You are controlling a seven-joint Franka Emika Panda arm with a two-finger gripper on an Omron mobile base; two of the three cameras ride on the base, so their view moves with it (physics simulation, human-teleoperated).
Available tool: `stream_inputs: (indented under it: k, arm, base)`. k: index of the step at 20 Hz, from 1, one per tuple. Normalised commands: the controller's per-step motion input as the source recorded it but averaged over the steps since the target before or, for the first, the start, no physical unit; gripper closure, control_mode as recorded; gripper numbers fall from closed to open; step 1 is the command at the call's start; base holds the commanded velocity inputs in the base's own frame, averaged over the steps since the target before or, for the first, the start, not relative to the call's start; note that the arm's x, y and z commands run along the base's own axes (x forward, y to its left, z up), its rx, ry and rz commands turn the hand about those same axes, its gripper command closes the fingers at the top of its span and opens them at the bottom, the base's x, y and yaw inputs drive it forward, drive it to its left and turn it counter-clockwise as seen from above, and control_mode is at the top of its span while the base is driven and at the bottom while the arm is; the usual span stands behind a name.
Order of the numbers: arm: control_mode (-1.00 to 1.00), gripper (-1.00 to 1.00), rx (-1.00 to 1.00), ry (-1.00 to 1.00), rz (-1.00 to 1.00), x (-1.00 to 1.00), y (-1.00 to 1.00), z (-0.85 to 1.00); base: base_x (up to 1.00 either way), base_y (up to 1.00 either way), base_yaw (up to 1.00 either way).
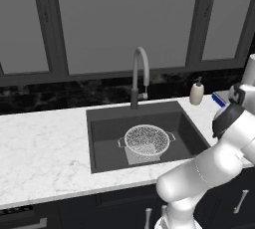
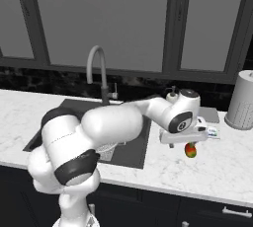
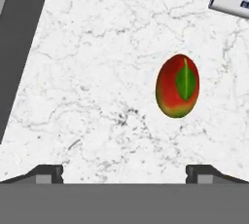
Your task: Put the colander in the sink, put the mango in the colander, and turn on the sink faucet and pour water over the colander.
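The colander (image 1: 146, 140) sits mid-sink (image 1: 99, 123). Right of the sink, about midway between the counter's (image 3: 97, 47) front and back, the open, empty pincer (image 3: 124, 172) hovers off-centre from the mango (image 3: 177, 86); descending so, it may nudge the fruit rolling.

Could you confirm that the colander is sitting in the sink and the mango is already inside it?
Not quite: the colander does sit in the sink, but the mango lies on the marble counter below the gripper, as the hand view shows.

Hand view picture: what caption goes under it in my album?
Open gripper above the marble counter, mango lying off to one side.
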Motion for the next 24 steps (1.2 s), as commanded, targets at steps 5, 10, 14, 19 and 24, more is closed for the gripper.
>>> stream_inputs:
  k: [5, 10, 14, 19, 24]
  arm:
    - [-1.0, -1.0, 0.0, 0.09, 0.11, 0.42, -0.28, -0.39]
    - [-1.0, -1.0, 0.0, 0.06, 0.07, 0.43, -0.26, -0.31]
    - [-1.0, -1.0, 0.0, 0.01, 0.02, 0.4, -0.28, -0.23]
    - [-1.0, -1.0, 0.0, 0.0, 0.0, 0.39, -0.31, -0.14]
    - [-1.0, -1.0, 0.0, 0.0, 0.0, 0.36, -0.23, -0.09]
  base:
    - [0.0, 0.0, 0.0]
    - [0.0, 0.0, 0.0]
    - [0.0, 0.0, 0.0]
    - [0.0, 0.0, 0.0]
    - [0.0, 0.0, 0.0]
